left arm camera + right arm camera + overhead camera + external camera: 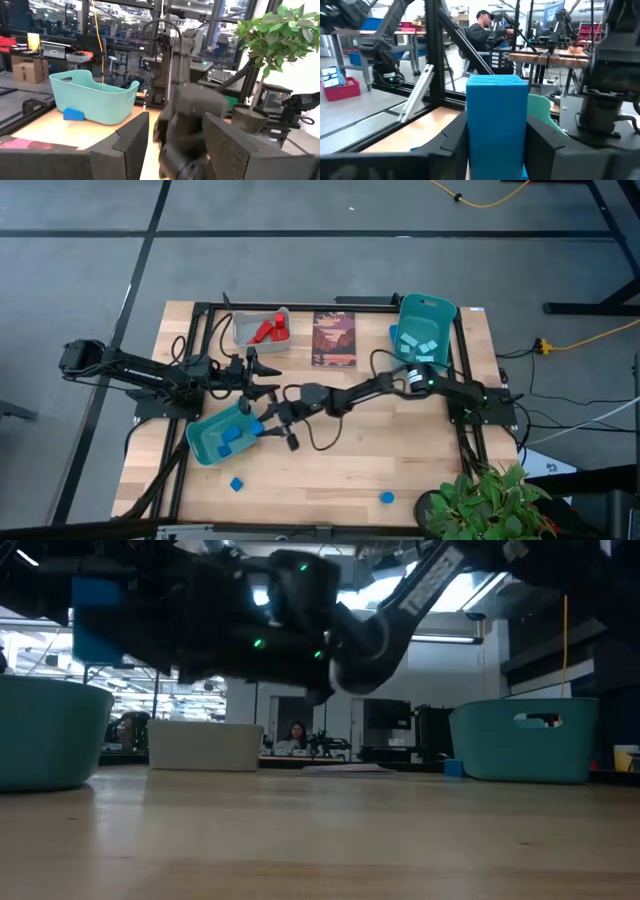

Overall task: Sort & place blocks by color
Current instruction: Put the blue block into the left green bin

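1. A dark blue block (497, 125) is clamped between the fingers of the right gripper (268, 427), which is held at the right rim of the near-left teal bin (205, 448), above the table (400, 460).
2. Other dark blue blocks (232, 436) already lie in that bin, so this is judged to be the delivery step for the held piece.
3. For a clean drop, the block is best carried further over the bin's open middle before the fingers are parted; a release at the rim could let it bounce out onto the wood.
4. Care is called for because the left gripper (262, 367), its fingers spread apart and holding nothing, waits just beyond the bin, close to the right arm's wrist.
5. Two more blue blocks remain loose near the table's front edge: one (236, 483) just before the bin, another (386, 497) further right.
6. Red blocks (268, 330) are gathered in the grey bin (243, 337) at the far left, and light cyan blocks (418, 348) in the far-right teal bin (444, 310).
7. A dark picture card (333, 338) lies between those two far bins.
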You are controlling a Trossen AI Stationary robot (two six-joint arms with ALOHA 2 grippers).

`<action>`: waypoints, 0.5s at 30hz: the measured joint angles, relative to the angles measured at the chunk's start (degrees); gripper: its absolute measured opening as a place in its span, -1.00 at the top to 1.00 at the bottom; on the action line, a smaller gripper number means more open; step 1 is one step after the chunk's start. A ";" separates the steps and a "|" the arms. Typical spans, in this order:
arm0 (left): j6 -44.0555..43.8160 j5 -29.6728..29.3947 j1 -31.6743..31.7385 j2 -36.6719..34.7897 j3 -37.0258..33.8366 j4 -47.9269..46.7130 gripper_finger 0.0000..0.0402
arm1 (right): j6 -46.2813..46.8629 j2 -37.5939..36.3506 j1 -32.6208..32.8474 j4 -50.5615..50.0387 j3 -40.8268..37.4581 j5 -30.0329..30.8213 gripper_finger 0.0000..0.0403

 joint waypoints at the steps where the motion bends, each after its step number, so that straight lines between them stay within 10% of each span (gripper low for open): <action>1: 0.00 0.01 0.00 -0.01 0.01 0.00 0.11 | 0.14 1.18 -0.13 -0.04 1.37 0.22 0.32; 15: 0.02 0.00 -0.02 0.00 0.00 -0.17 0.11 | 3.05 9.60 -0.65 -0.51 11.65 0.48 0.27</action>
